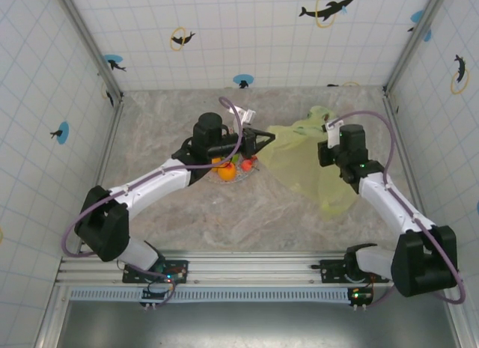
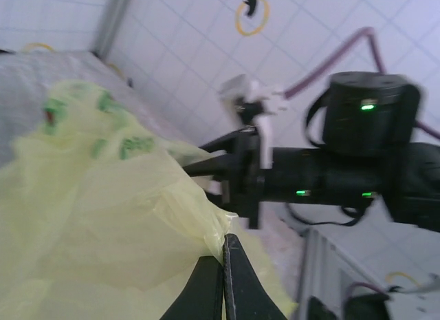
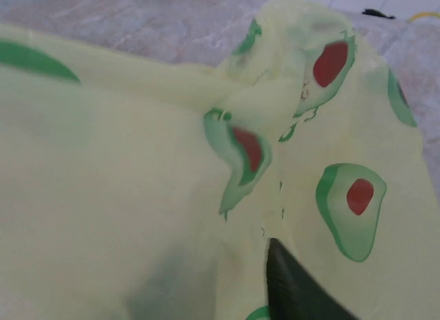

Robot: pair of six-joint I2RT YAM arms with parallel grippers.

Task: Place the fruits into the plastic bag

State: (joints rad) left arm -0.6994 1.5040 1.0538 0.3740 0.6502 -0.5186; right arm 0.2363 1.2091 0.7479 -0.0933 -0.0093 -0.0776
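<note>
Left pincer (image 2: 223,250) clamped on plastic bag (image 1: 299,161) edge — bag's long axis diagonal; right pincer (image 1: 326,150) unclear.

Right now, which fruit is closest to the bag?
The red fruit, rightmost of the pile and just left of the bag; the orange fruit lies further left.

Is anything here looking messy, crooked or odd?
The plastic bag hangs crumpled and limp, with one edge pinched in the left end effector. The fruits sit together in a heap; none looks spilled.
</note>
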